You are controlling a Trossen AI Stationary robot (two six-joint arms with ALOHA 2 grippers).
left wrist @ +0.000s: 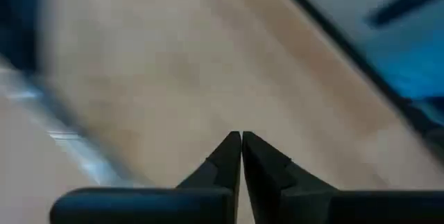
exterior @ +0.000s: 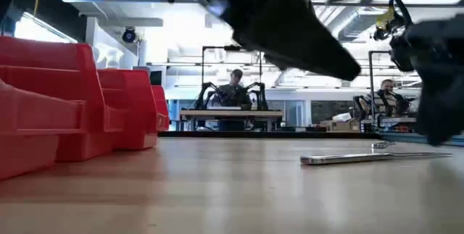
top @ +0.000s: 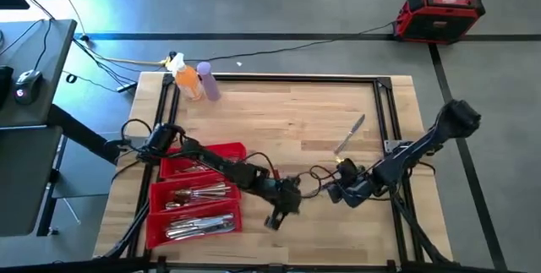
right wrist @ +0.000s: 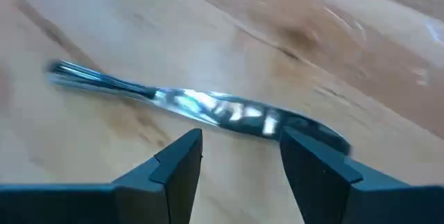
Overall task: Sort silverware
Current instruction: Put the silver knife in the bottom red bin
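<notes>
The red tray (top: 230, 150) at the table's left holds silverware (top: 199, 194) in its compartments. One loose silver piece (top: 349, 135) lies flat on the wood toward the far right, and shows in the low view too (exterior: 355, 158). My right gripper (right wrist: 239, 137) is open just above the wood, with a shiny slim piece (right wrist: 208, 109) lying flat beyond its fingertips, untouched. In the high view it is at the table's near middle (top: 334, 193). My left gripper (left wrist: 241, 135) is shut on nothing, beside it near the front edge (top: 277, 218).
An orange bottle (top: 190, 79) and a purple bottle (top: 209, 83) stand at the table's far left corner. A black frame (top: 385, 104) runs along the table's edges. Bare wood lies between the tray and the loose piece. People sit at desks in the room behind.
</notes>
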